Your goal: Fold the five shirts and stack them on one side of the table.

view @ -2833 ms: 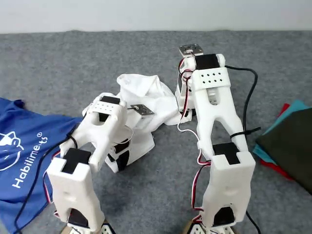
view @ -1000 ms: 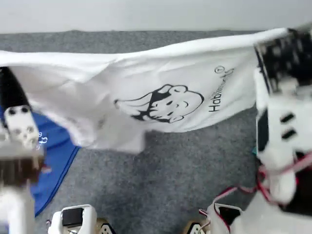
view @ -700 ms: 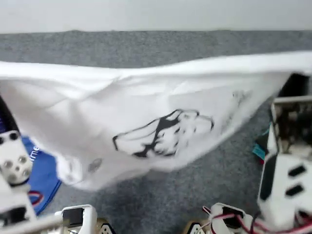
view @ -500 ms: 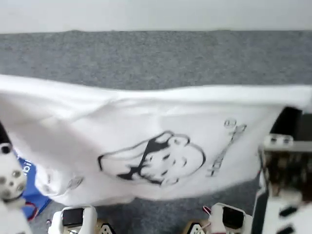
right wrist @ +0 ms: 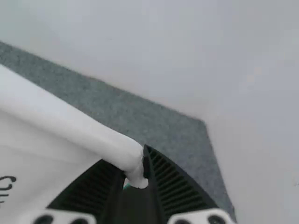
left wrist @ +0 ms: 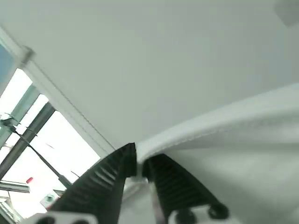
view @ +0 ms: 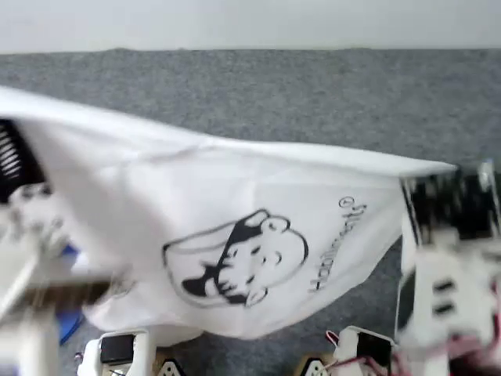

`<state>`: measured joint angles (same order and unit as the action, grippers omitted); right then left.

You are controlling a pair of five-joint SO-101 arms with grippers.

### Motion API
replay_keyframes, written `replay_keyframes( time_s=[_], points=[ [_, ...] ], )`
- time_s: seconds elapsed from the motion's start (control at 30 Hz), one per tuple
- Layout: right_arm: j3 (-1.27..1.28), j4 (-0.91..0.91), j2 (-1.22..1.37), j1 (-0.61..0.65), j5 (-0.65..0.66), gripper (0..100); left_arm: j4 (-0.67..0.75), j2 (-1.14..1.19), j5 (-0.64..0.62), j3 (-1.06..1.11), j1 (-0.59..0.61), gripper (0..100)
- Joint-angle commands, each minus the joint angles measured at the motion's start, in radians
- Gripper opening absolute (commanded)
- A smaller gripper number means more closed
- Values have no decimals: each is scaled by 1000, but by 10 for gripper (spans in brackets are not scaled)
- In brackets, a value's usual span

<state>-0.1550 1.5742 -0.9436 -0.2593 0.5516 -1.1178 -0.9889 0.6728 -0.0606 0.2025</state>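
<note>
A white shirt (view: 235,227) with a black cartoon print hangs spread out in the air above the grey table (view: 258,94), held up by its two corners. My left gripper (left wrist: 138,164) is shut on one corner of the white shirt (left wrist: 233,140); that arm stands at the left of the high view (view: 31,235). My right gripper (right wrist: 135,175) is shut on the other corner of the white shirt (right wrist: 60,126); its arm is at the right of the high view (view: 450,235). A bit of a blue shirt (view: 69,321) peeks out under the white one at the left.
The far half of the grey table is bare up to the pale wall (view: 250,23). The two arm bases (view: 117,352) (view: 364,352) stand at the near edge.
The white shirt was a crumpled heap on the table; both arms lifted it and stretched it wide in the air. In the last half second it shifted and its left side rose.
</note>
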Motion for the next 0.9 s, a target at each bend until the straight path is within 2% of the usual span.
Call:
replay_keyframes(
  time_s=[0.0, 0.1, 0.27, 0.37, 0.5, 0.63, 0.87],
  points=[
    [227, -143, 4, -12, 0, 8, 38, 6, 54, 216, -40, 14],
    [439, -329, 4, -4, 0, 8, 133, 6, 75, 407, -71, 14],
    [753, -728, 13, 70, 6, 8, 483, 29, 77, 693, -71, 14],
    [925, -997, 21, 117, 9, 8, 628, 127, 77, 754, -64, 14],
    [1077, -1291, 93, 165, 58, 8, 721, 319, 77, 687, -64, 14],
    [1088, -1509, 240, 170, 58, 8, 767, 531, 77, 545, -64, 14],
    [865, -1603, 541, 176, 58, 8, 769, 842, 77, 282, -66, 14]
  ],
)
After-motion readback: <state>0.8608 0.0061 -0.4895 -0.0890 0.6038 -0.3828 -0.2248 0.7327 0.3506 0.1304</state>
